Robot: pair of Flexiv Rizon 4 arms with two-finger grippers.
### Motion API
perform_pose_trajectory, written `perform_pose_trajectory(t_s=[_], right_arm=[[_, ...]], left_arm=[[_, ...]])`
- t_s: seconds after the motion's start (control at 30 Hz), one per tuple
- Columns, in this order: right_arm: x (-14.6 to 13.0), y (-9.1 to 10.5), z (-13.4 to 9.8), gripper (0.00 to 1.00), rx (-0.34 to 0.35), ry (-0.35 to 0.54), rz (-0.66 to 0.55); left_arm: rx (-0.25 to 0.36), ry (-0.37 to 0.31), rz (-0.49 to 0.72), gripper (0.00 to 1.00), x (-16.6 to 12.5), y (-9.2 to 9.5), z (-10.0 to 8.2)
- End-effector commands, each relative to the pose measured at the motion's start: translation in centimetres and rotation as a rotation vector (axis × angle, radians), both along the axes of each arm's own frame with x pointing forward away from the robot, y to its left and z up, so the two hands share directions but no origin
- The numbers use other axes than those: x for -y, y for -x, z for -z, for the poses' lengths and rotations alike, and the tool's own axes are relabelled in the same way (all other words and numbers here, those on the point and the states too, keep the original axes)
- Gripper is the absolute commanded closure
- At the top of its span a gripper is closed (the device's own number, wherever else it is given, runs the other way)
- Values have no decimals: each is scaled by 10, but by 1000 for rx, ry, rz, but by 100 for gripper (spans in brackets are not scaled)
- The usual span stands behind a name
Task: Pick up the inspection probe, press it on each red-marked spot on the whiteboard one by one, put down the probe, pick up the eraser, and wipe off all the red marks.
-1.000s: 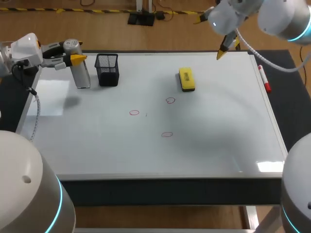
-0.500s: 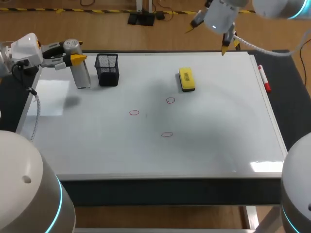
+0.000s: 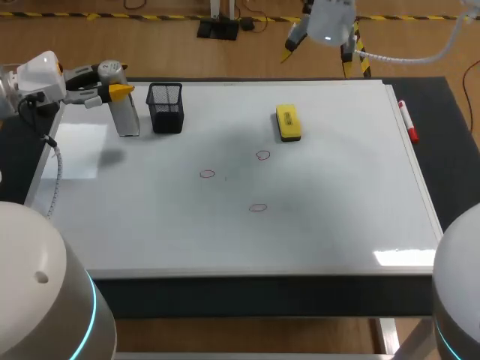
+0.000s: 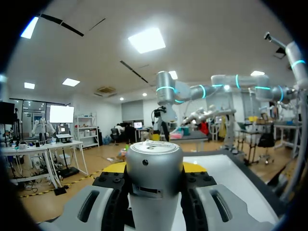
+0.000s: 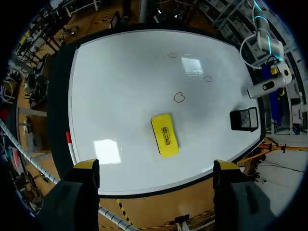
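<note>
My left gripper (image 3: 113, 87) pinches the silver cylindrical probe (image 3: 126, 116) near its cap, far left; I'd guess stiff, slippery. Right gripper (image 5: 156, 167) spread.

Left jaws clamped; right jaws — wide

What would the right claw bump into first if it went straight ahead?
Probably the yellow eraser or the whiteboard right beside it; the right claw points down there, but depth is unclear.
</note>
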State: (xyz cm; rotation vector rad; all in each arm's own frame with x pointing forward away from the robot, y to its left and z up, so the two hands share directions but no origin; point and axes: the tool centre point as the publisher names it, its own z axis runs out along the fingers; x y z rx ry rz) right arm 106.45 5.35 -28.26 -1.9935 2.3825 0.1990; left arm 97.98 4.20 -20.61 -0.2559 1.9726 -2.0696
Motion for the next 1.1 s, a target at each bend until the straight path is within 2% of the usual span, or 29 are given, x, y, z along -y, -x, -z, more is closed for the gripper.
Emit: perform_pose_trajectory(t_s=[0.03, 0.27, 0.57, 0.67, 1.1], right_arm=[[-5, -8, 15, 0, -60, 235, -43], [-11, 2, 41, 0, -40, 199, -135], [-19, 14, 69, 0, -24, 153, -162], [-22, 16, 77, 0, -34, 111, -195], [-43, 21, 104, 0, -44, 108, -198]], left_arm=[[1, 0, -1, 100, 0, 1, -1], [1, 0, -1, 100, 0, 1, -1], [1, 0, -1, 100, 0, 1, -1], [1, 0, -1, 100, 0, 1, -1], [1, 0, -1, 100, 0, 1, -1]])
